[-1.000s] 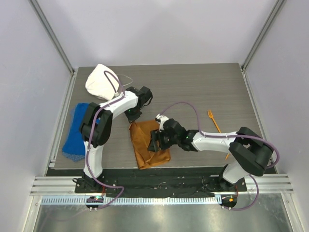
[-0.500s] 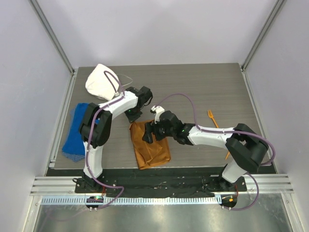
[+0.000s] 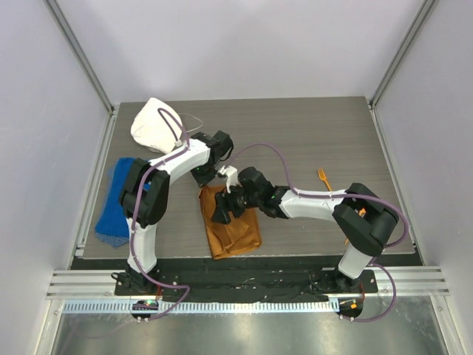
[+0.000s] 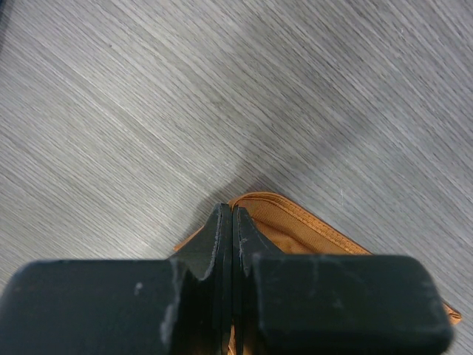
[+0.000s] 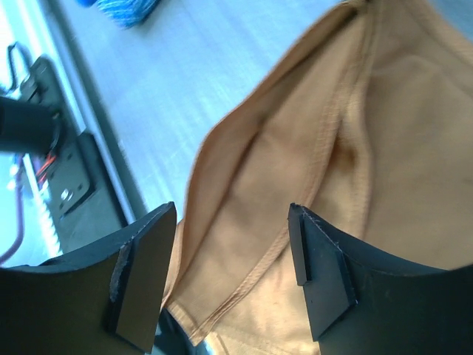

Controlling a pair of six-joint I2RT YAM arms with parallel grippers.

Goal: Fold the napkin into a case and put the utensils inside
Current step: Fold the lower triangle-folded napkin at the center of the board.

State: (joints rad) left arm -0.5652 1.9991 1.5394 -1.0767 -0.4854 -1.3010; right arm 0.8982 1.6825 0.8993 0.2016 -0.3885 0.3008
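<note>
On the grey table (image 3: pixel 295 126), napkin (image 3: pixel 235 235) lies below parted right jaws; left jaws together.

Soft rust-orange cloth napkin (image 5: pixel 295 148) with stitched hems, matt grey wood-grain table (image 4: pixel 148 111), matt black, seemingly plastic fingers (image 5: pixel 140 274).

Right pincer (image 3: pixel 221 212) has shifted slightly left over napkin (image 3: pixel 238 235), from around its middle to just left of middle. Right arm now reaches further over.
</note>
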